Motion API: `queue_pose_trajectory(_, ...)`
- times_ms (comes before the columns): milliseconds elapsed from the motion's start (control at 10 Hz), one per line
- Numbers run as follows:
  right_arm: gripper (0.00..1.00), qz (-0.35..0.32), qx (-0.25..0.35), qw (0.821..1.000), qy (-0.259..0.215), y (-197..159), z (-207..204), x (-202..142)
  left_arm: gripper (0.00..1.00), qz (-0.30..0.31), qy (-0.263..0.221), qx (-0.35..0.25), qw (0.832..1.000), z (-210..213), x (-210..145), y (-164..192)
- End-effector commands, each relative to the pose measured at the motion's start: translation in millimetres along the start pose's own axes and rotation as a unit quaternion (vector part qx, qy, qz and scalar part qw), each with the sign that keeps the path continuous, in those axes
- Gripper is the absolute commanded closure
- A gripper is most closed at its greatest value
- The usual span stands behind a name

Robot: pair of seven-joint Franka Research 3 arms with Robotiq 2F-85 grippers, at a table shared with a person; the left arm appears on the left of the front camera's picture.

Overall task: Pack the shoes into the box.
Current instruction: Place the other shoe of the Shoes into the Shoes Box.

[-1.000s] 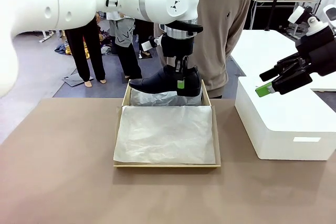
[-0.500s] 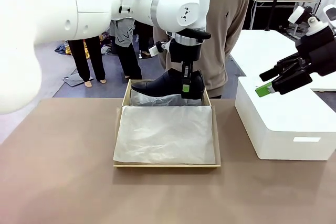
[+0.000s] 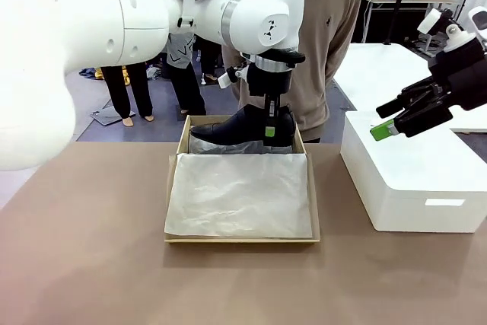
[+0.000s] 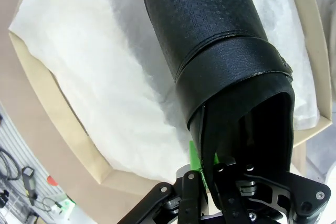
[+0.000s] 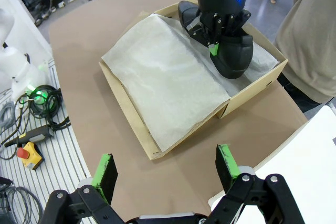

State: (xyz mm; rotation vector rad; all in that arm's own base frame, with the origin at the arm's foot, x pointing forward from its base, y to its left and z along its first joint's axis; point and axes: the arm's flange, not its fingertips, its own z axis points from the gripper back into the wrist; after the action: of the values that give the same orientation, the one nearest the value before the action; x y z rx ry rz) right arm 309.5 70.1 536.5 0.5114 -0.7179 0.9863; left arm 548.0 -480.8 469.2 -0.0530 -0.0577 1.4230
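One black shoe (image 3: 232, 127) hangs toe to the left, low over the far half of the tan box (image 3: 172, 188). My left gripper (image 3: 268, 123) is shut on the shoe's heel collar. In the left wrist view the shoe (image 4: 210, 40) runs away from my left gripper (image 4: 210, 169) over crinkled white tissue (image 4: 100, 82). From the right wrist I see the shoe (image 5: 233, 59) inside the box (image 5: 131, 116). My right gripper (image 3: 388, 123) hovers open at the right, its fingers (image 5: 105, 174) wide apart with nothing between them.
A white plastic box (image 3: 411, 180) stands on the right of the table, under the right gripper. A sheet of tissue (image 3: 240, 195) covers the box's near flap. A person (image 3: 323, 36) stands close behind the far edge. Bare brown tabletop (image 3: 84, 226) lies left and in front.
My left gripper has carried the shoe down and slightly right, so that it now sits lower in the box's far half. The right arm has stayed still.
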Motion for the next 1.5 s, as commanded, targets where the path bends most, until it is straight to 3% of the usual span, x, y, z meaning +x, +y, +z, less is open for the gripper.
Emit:
queue_pose_trajectory(0,0.00,0.008,0.010,1.000,-0.015,-2.8,-1.2,1.8,1.00,0.033,-0.011,0.002,0.999,2.4,-5.0,-3.2)
queue_pose_trajectory(1400,0.00,0.008,0.010,1.000,-0.015,-2.8,-1.2,1.8,1.00,0.044,-0.031,-0.007,0.999,-36.0,-9.1,-7.0)
